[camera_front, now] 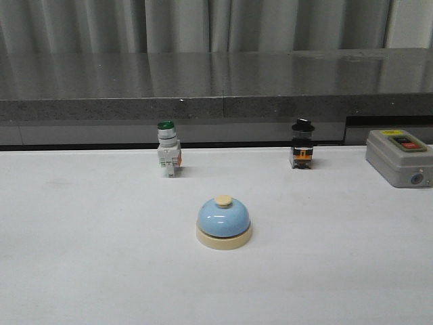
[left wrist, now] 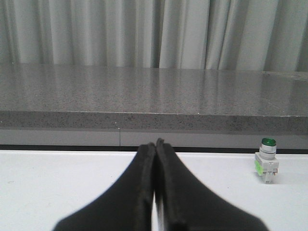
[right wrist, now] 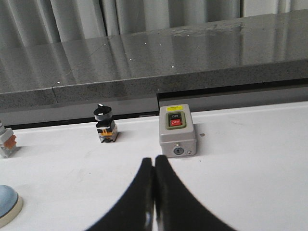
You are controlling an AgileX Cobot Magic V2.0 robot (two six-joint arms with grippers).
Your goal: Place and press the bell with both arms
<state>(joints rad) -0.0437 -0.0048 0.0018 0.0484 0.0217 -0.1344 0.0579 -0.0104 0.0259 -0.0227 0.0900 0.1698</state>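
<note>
The light-blue bell (camera_front: 224,221) with cream base and cream button stands upright on the white table, centre of the front view. Its edge shows in the right wrist view (right wrist: 7,203). Neither arm shows in the front view. My left gripper (left wrist: 156,143) is shut and empty, its jaws pressed together over the table, far from the bell. My right gripper (right wrist: 154,160) is shut and empty, with the bell off to one side of it.
A green-capped white switch (camera_front: 168,149) stands behind the bell to the left, also in the left wrist view (left wrist: 267,160). A black-capped switch (camera_front: 302,144) stands back right. A grey ON/OFF box (camera_front: 399,157) sits far right. A grey stone ledge (camera_front: 216,88) runs behind the table.
</note>
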